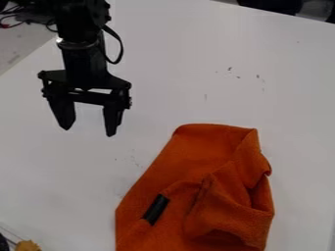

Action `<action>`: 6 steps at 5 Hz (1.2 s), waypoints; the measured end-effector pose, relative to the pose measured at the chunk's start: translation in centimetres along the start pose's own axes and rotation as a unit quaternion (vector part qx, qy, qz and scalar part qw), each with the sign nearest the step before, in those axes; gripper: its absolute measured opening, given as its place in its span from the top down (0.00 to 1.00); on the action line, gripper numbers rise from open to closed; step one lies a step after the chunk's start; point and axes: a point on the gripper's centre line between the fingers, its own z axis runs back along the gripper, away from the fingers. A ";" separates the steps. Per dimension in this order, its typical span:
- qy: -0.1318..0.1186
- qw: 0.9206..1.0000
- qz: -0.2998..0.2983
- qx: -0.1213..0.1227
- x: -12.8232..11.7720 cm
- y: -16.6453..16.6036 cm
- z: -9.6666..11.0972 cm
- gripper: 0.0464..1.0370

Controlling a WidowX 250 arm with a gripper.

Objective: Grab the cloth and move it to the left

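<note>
My gripper point(89, 128) hangs over the upper left part of the white table, its two fingers apart with nothing between them. The orange cloth point(190, 171) lies folded and rumpled from the middle down to the bottom edge of the view, below and to the right of the gripper and apart from it. A small black patch point(155, 209) shows on the cloth's left part.
The white table point(209, 63) spreads beneath both, with small dark marks at its upper middle. Cables point(19, 19) lie at the top left beyond the table's edge. A small yellowish-brown object point(27, 245) and a dark one sit in the bottom left corner.
</note>
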 end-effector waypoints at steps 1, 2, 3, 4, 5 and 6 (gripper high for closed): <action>0.014 1.000 0.002 0.000 -0.3 -0.2 -0.6 0.04; 0.034 0.999 0.012 0.001 -1.6 -3.4 -0.9 0.04; 0.026 0.999 -0.017 -0.022 -3.3 -7.8 -1.8 0.04; 0.029 0.998 -0.040 -0.046 -4.9 -11.3 -3.3 0.04; 0.013 0.994 -0.088 -0.070 -5.4 -15.0 -5.3 0.04; 0.008 0.988 -0.131 -0.086 -4.9 -15.9 -7.3 0.04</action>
